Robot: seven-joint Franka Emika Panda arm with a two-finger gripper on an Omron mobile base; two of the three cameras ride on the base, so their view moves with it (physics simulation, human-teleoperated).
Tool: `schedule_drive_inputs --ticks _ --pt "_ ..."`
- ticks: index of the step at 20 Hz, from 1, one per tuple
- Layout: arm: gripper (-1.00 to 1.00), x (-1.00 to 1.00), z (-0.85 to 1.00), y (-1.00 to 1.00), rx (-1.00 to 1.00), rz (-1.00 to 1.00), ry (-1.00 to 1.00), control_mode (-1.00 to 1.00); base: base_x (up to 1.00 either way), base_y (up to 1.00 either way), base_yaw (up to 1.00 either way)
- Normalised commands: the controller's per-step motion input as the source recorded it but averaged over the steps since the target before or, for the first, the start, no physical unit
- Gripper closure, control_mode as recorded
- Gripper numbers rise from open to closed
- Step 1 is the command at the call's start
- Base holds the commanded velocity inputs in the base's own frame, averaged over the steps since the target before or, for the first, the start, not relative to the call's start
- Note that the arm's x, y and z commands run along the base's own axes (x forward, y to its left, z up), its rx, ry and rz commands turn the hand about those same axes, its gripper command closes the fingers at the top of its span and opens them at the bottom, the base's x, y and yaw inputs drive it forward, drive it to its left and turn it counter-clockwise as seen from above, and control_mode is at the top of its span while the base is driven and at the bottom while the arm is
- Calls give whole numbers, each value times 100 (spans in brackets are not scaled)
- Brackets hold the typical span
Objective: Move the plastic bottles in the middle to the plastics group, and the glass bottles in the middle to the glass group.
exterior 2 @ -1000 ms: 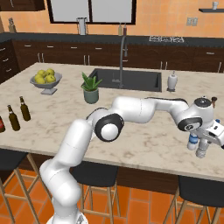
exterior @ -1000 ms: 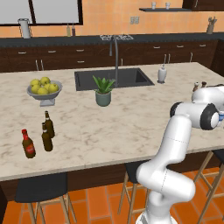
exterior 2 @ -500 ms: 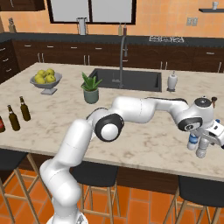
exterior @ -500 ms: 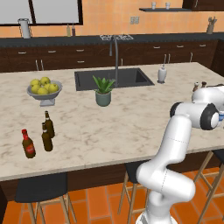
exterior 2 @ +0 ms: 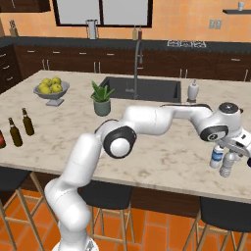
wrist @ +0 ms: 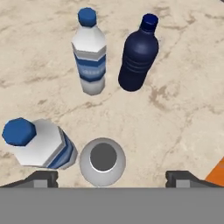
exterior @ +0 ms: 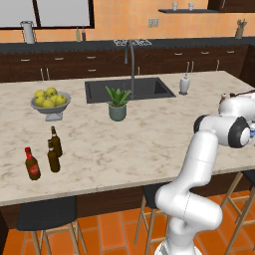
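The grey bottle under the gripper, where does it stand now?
In the hand view, the grey bottle stands upright between the open fingertips, beside a blue-capped bottle, near the counter's right end.

At the counter's right end four bottles crowd together: a plain greyish bottle (wrist: pixel 102 161) stands directly under the open gripper (wrist: pixel 111 177), almost touching a blue-capped bottle (wrist: pixel 37 142) on one side. A blue-labelled bottle (wrist: pixel 89 52) and a dark blue bottle (wrist: pixel 138 54) stand beyond, just beside each other, with a narrow gap between. Bare marble counter (wrist: pixel 175 118) lies free toward the counter edge, and the wide stretch (exterior: pixel 149 139) between the potted plant (exterior: pixel 118 103) and the arm is open.
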Motion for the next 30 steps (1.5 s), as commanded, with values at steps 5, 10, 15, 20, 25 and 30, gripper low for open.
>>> schedule_drive_inputs --ticks 5,10,15,20,25,30 --pt "-100 -35 50 42 -7 10 -3 -100 0 0 0" --pt "-100 -38 0 99 -20 30 -5 -100 0 0 0" --pt "-100 -46 0 58 0 22 0 -100 0 0 0" --pt "-100 -59 0 58 0 21 0 -100 0 0 0" --pt "-100 -67 0 52 0 20 0 -100 0 0 0" --pt "-100 -73 -6 57 0 22 -2 -100 0 0 0"
